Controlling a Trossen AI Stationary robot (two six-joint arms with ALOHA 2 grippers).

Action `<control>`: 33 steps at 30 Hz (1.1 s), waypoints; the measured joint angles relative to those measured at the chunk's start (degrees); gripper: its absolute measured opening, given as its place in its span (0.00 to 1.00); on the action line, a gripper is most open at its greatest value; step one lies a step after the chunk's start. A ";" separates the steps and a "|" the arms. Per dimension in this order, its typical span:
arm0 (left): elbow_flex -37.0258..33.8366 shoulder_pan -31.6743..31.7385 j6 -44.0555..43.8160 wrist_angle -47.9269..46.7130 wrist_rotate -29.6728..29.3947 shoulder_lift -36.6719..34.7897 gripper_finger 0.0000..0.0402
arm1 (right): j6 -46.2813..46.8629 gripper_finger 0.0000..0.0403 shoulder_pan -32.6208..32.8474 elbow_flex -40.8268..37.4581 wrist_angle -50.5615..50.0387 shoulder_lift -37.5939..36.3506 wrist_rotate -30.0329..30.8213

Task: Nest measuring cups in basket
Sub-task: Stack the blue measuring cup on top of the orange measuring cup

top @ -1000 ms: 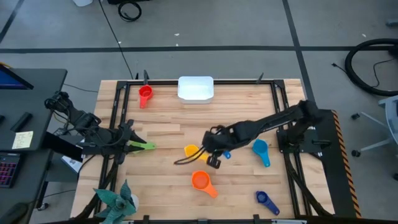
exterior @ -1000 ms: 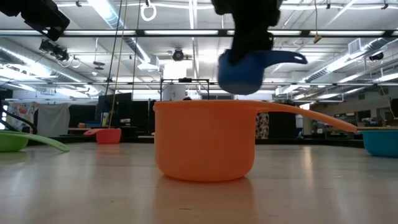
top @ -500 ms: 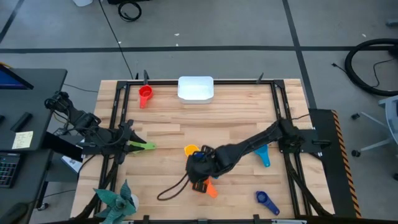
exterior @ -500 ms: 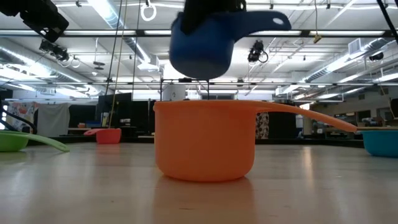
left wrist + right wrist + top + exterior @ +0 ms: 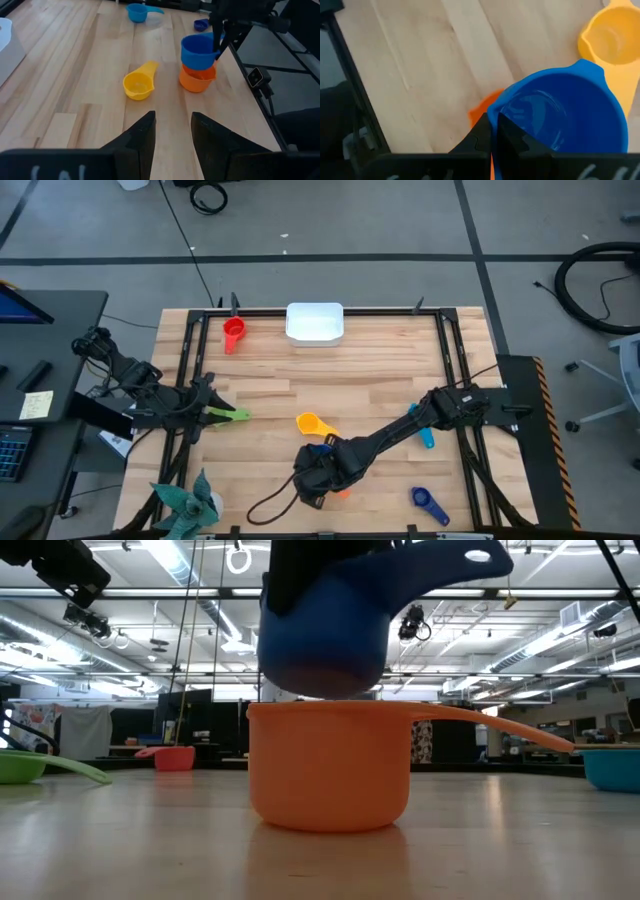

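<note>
My right gripper is shut on a blue measuring cup, whose bottom hangs just over the mouth of the orange cup near the table's near edge. The yellow cup lies just beyond them. The light blue cup and a small dark blue cup lie to the right. The red cup stands beside the white basket at the far edge. My left gripper waits open at the left edge, with the green cup beside it. My right gripper pinches the blue cup's wall at its rim, one finger inside the bowl and one outside. The fingers come from above, pointing down. The cup is lifted clear and slightly tilted, its handle raised toward the right.
The black frame rails run along the table's sides. A cable trails from the right arm across the near part of the table. A green plant-like thing sits at the near left corner. Bare wood lies between the cups and the basket.
My right gripper has carried the blue cup from beside the yellow cup toward the near edge and left, then down, until it hangs over the orange cup. The other cups have stayed put.
</note>
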 joint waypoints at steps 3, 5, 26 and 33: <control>0.00 -0.01 -0.02 0.03 0.01 0.00 0.32 | 0.39 0.03 0.23 0.01 0.28 -0.02 0.26; 0.00 -0.01 -0.24 -0.02 0.02 -0.01 0.32 | 1.54 0.03 0.31 -0.01 0.05 0.00 0.26; 0.00 -0.01 -0.42 0.01 0.02 0.00 0.32 | 8.87 0.03 0.99 -2.70 0.11 -0.04 0.13; 0.00 -0.01 -0.35 0.00 0.02 0.00 0.32 | 8.89 0.03 0.55 -4.80 1.05 -0.07 -0.03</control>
